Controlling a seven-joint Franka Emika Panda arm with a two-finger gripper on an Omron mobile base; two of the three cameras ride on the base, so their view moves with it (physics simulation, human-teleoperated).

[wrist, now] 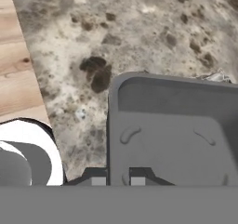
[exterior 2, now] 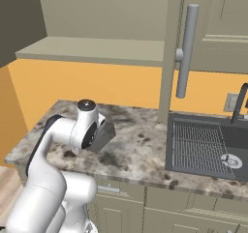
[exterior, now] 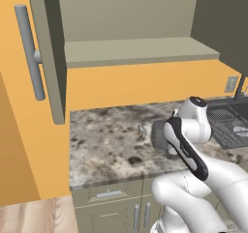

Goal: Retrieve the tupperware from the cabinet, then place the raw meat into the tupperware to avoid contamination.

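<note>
My gripper point(wrist: 117, 181) is shut on the near wall of the tupperware point(wrist: 172, 135), a dark grey tub whose inside faces the hand camera. The tub point(exterior: 160, 134) hangs tilted just above the speckled stone counter point(exterior: 106, 145), in front of my wrist point(exterior 2: 102, 136). Past its far rim a small pale sliver point(wrist: 216, 76) lies on the counter. It may be the raw meat, and the tub hides most of it. Above, the cabinet point(exterior: 135, 50) stands open with a bare shelf point(exterior 2: 97, 48).
The cabinet's left door point(exterior: 51, 58) and right door point(exterior 2: 177, 48) swing out over the counter with long bar handles. A dark sink point(exterior 2: 208, 145) with a faucet point(exterior 2: 240, 104) lies to the right. Wood floor point(wrist: 16, 79) begins past the counter's left end.
</note>
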